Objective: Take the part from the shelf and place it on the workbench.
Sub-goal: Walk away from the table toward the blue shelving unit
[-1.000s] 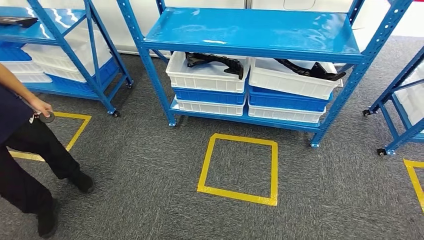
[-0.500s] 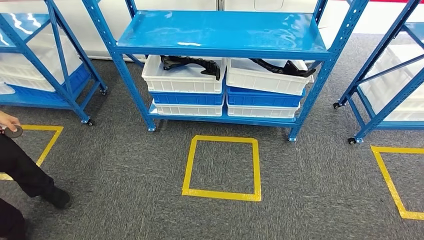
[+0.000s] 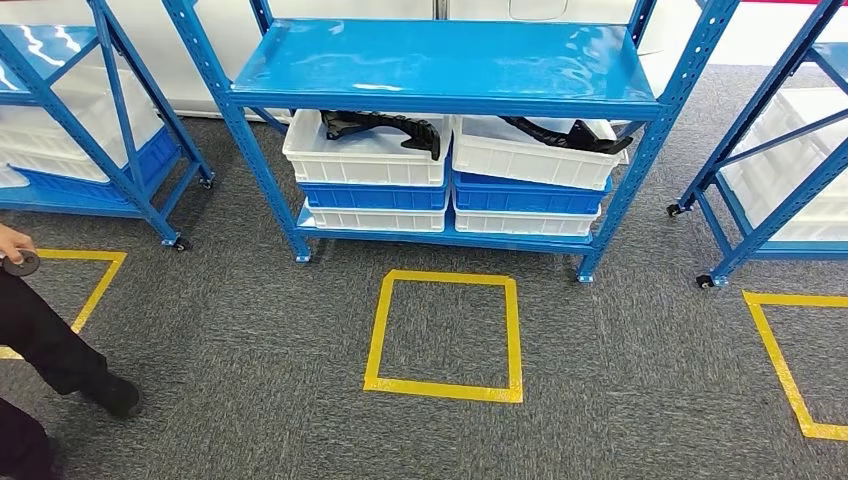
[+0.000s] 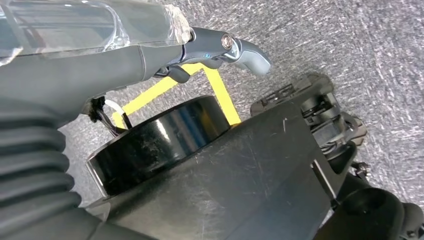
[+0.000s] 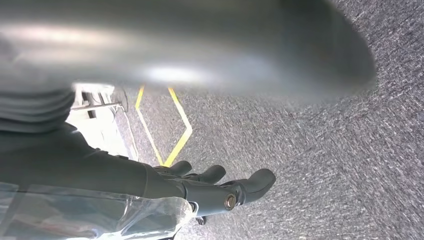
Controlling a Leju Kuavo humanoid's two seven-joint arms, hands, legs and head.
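Currently on view:

- Shelf (image 3: 445, 62): blue steel, on flat feet, standing on grey carpet (image 3: 620, 400); glossy upper deck bare, lower deck carrying stacked bins.
- Left white bin (image 3: 365, 160): topmost of the left stack, above a blue bin (image 3: 375, 196) and a further white one; holding a black part (image 3: 385, 127), elongated and angular, lying across the bin's rim.
- Right white bin (image 3: 530, 160): topmost of the right stack, slightly tilted, over a second blue bin (image 3: 525, 195); holding a second black part (image 3: 565, 133), likewise lying across the top.
- Yellow tape square (image 3: 445, 335): marked on the carpet just before the shelf; further yellow outlines to far left and far right.
- Neighbouring shelves: one at left (image 3: 90, 120) with white and blue bins, another at right (image 3: 790, 130) with white bins.
- Person (image 3: 45, 345): at the left edge, dark trousers and shoes, hand holding a small dark round object (image 3: 22, 264).
- Left hand (image 4: 220, 50): hanging over the carpet, fingers loosely extended, grasping nothing.
- Right hand (image 5: 215, 187): likewise over the carpet, fingers apart and lightly curved, released and holding nothing.
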